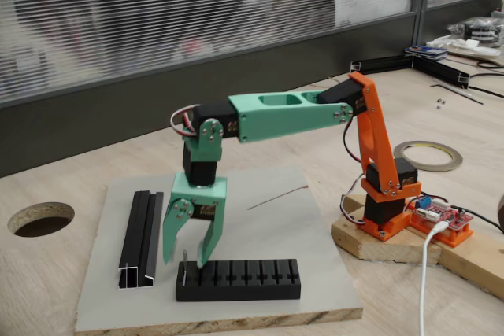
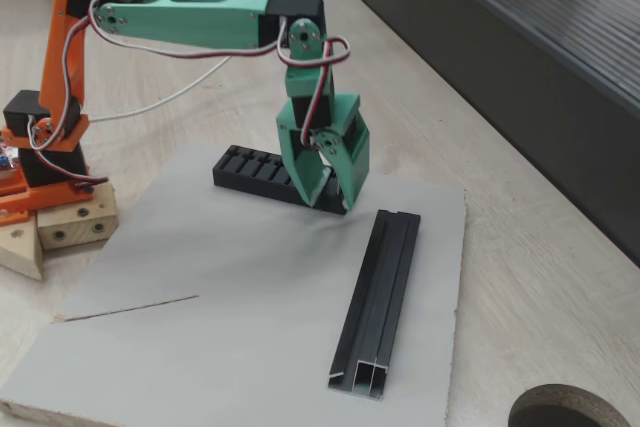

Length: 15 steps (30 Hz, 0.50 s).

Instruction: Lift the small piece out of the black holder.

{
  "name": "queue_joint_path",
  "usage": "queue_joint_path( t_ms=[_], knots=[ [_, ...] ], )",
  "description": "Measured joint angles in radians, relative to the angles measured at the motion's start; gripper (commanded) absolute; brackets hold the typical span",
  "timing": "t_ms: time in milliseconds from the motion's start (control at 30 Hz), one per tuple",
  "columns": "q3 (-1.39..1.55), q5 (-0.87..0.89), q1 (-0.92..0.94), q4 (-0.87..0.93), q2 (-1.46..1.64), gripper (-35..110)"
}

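Note:
The black holder point(image 1: 238, 279) lies along the front edge of the grey board point(image 1: 268, 226), its slots facing up. The small piece point(image 1: 185, 264), a thin grey pin, stands upright at the holder's left end. My green gripper point(image 1: 185, 257) points down over that end, open, with one fingertip on each side of the pin and not closed on it. In the other fixed view the gripper point(image 2: 328, 192) hangs over the right end of the holder point(image 2: 255, 169), and its fingers hide the pin.
A long black channel rail point(image 1: 142, 238) point(image 2: 378, 297) lies on the board beside the gripper. A long thin wire point(image 1: 277, 197) point(image 2: 130, 307) rests further back. The orange arm base point(image 1: 386, 210) and a tape roll point(image 1: 428, 155) stand off the board. A round hole point(image 1: 41, 218) is cut in the table.

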Motion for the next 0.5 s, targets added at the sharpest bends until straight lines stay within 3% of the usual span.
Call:
queue_joint_path(
  t_ms=[500],
  knots=[
    [0.000, 0.006, 0.002, -0.067, -0.029, 34]
  ],
)
